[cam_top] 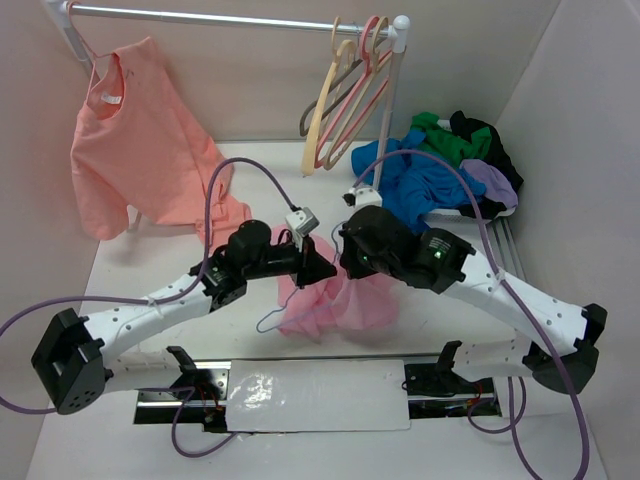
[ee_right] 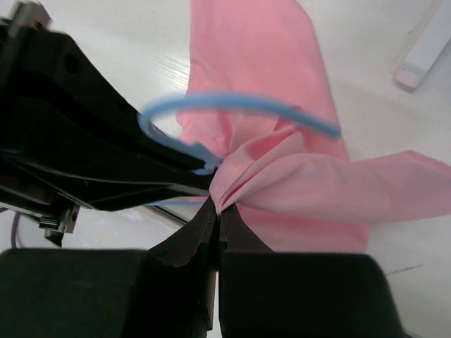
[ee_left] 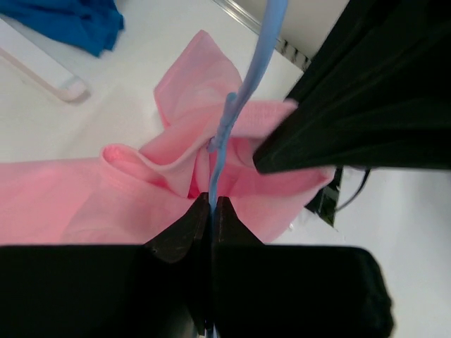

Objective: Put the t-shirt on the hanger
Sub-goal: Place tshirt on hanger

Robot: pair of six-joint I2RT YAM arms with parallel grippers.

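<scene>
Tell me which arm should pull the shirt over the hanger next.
Right, probably: the right gripper is shut on the t-shirt where it bunches at the hanger, while the left gripper only clamps the wire.

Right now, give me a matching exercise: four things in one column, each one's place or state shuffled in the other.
1 left fingers
2 right fingers
3 salmon shirt
4 spare hangers

A on the rail, right end
B shut on the t-shirt
C on the rail, left end
D shut on the hanger

Pairs: 1-D, 2-B, 3-C, 4-A
</scene>
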